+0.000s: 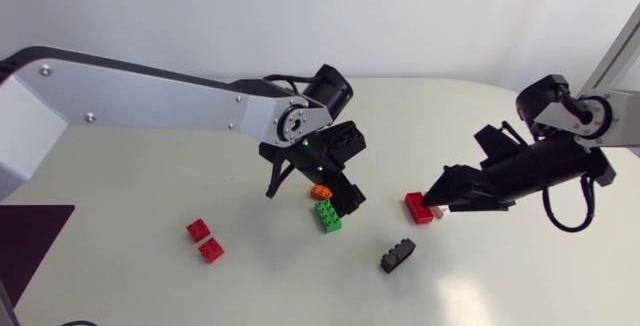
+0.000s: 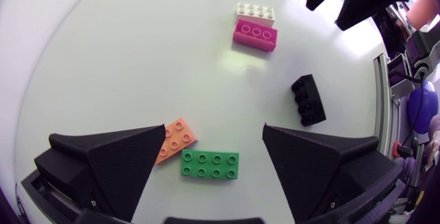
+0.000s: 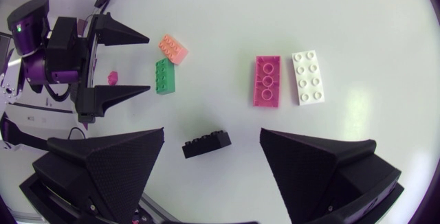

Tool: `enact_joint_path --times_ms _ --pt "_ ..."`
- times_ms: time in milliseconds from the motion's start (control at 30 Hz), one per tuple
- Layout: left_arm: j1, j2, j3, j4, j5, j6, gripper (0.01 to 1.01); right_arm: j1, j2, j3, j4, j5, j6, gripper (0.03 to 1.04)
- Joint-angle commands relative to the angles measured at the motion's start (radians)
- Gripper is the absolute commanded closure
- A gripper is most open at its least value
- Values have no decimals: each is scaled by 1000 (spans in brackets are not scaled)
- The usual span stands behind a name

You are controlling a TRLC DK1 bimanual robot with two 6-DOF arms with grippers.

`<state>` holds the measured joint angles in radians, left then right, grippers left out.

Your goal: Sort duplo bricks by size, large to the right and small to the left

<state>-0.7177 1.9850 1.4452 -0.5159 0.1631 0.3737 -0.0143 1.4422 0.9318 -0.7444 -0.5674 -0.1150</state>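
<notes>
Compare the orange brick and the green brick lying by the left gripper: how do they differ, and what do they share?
Size: the orange brick is partly hidden by a finger, the green brick shows eight studs, in two rows of four.
Shape: both bricks are oblong.
Place: the green brick lies in the gap of the open left gripper, the orange brick beside one finger.
Both lie flat, studs up, on the table, ungripped.
</notes>
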Motion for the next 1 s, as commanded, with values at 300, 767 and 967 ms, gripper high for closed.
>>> enact_joint_path --times_ms 300,767,967 --pt "41 67 -49 -18 -83 14 56 102 -12 -42 83 98 61 61" --pt "75 87 -17 -81 -134 50 89 102 -60 -83 91 101 57 61" --pt "43 156 93 -176 -134 48 107 91 -78 -106 89 103 49 61"
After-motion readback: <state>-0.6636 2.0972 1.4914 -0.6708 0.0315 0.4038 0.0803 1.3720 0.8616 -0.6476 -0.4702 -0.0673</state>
